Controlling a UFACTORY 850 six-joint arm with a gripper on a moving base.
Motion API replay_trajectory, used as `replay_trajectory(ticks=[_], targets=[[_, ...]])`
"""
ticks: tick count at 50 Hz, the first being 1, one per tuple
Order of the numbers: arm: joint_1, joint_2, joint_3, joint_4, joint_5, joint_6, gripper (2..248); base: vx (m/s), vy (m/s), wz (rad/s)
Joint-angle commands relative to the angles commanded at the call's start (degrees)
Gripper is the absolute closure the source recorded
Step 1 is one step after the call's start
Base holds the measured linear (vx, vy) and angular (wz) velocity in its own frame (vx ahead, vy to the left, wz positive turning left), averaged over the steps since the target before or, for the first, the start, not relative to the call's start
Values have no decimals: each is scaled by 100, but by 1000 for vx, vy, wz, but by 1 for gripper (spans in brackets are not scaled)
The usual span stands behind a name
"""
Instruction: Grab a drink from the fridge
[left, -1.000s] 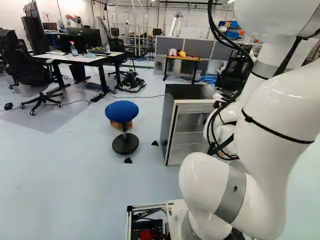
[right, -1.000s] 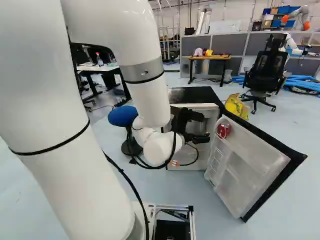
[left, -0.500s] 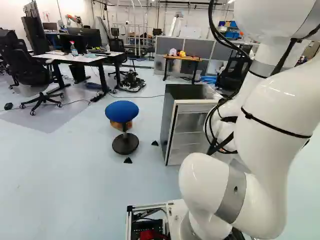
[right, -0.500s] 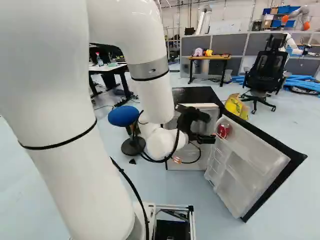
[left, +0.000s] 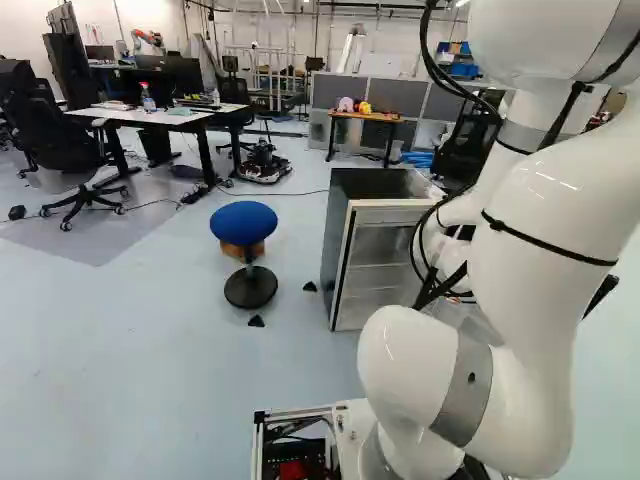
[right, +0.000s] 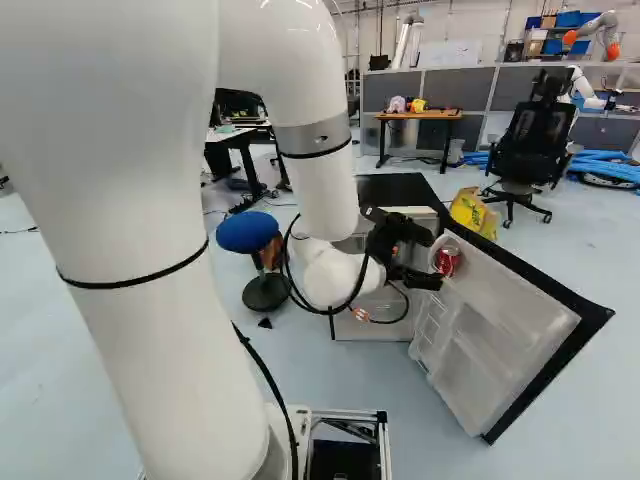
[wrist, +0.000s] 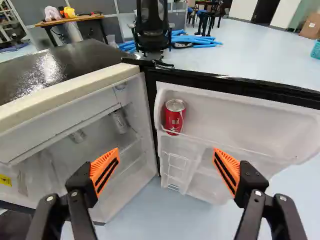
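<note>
In the right base view my gripper (right: 436, 262) is close to the red can (right: 447, 262), which stands in the top shelf of the swung-out fridge door (right: 535, 325). Seen in the wrist view, my gripper (wrist: 166, 170) is wide open with nothing between its orange pads. The red can (wrist: 175, 116) stands upright ahead of the fingers, in the door shelf near the hinge side. Inside the fridge (wrist: 55, 82), clear cups or bottles (wrist: 119, 121) lie or stand on a shelf; which, I cannot tell.
A blue stool (left: 244, 222) stands beside the fridge. Behind the door are a yellow bag (right: 473, 213) and a black office chair (right: 530, 140). Further back are a wooden table (right: 418, 115) and blue hoses (right: 605, 165). Another robot (right: 590, 90) stands at the far right.
My arm has swung toward the open door, bringing the gripper rightward in the right base view, closer to the red can. The base, fridge and can have not moved.
</note>
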Motion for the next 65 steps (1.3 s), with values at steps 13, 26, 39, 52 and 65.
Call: replay_trajectory(ticks=[13,26,39,52,65], targets=[[-27,-193,-228,186,-118,0,3,0,0,0],[-59,-376,-449,271,-245,0,3,0,0,0],[-119,-521,-627,271,-245,0,3,0,0,0],[-214,-626,-758,263,-245,0,3,0,0,0],[-307,-733,-892,169,-245,0,3,0,0,0]])
